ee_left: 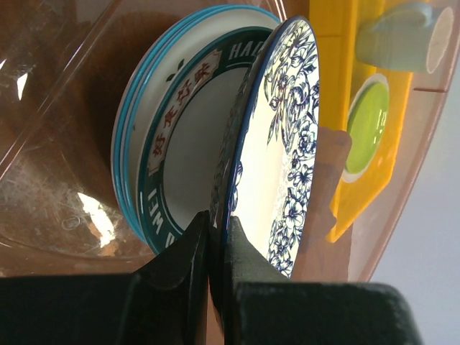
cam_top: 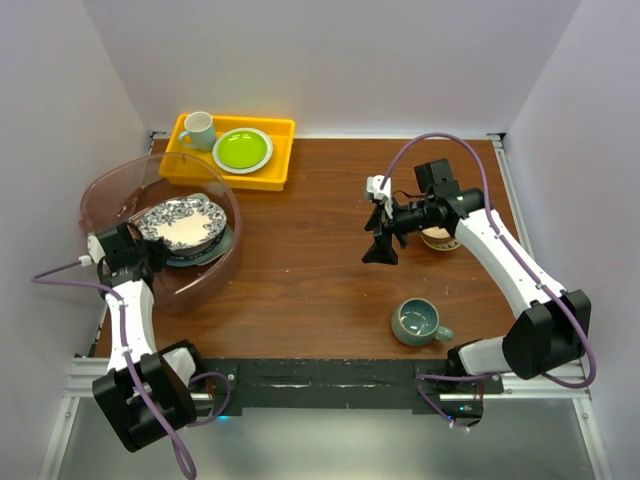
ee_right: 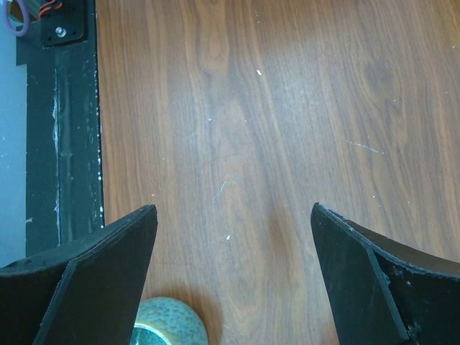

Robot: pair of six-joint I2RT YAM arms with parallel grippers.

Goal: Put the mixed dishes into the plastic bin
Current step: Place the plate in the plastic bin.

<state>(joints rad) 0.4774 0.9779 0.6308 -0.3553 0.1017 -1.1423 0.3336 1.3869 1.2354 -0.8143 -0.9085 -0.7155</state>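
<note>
A: Plate [ee_left: 287,144] is leaning in the bin [cam_top: 120,170] at nine o'clock. Why?
B: Left gripper [ee_left: 215,226] is pinching its rim, likely easing it onto the stack [ee_left: 180,144]. Right gripper [ee_right: 234,208] is hanging wide open, empty; mug [cam_top: 415,320] is waiting at five o'clock.

Bright, even light fr. above; soft shadows; glare on plastic bin [ee_left: 85,214].

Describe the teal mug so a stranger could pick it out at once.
On the wooden table, look to the near right area, away from the pink bin. The teal mug stands alone there on bare wood, mouth up. Unlike the white mug in the yellow tray at the far edge, it is dark teal.
</note>
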